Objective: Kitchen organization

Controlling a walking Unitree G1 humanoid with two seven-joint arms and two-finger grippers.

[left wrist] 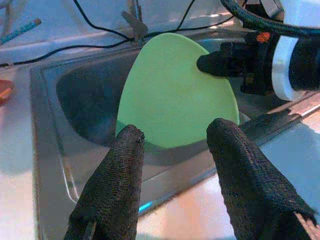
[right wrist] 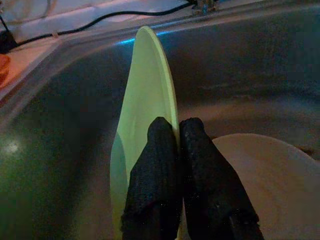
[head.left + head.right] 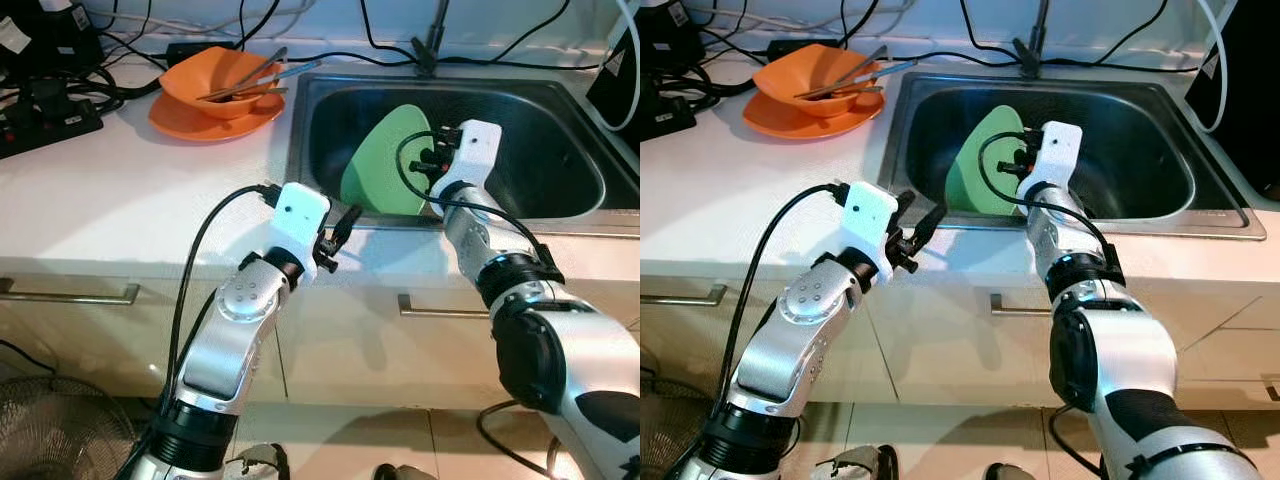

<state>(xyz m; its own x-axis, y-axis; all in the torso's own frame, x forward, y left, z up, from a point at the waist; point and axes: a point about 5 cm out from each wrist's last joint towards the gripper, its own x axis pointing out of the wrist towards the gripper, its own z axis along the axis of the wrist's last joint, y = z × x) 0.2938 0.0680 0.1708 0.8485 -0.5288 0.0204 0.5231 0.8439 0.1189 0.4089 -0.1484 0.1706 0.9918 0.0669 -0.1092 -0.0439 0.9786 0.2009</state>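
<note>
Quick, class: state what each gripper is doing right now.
Left gripper: open, empty, above the counter edge facing the sink.
Right gripper: shut on the green plate's rim.

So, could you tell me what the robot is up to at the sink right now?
The right gripper is clamped on the rim of a green plate, holding it on edge inside the steel sink. A paler dish lies in the basin beside it. The left gripper hovers over the counter's front edge with its jaws open, pointed toward the plate. On the counter to the left, an orange bowl with utensils sits on an orange plate.
</note>
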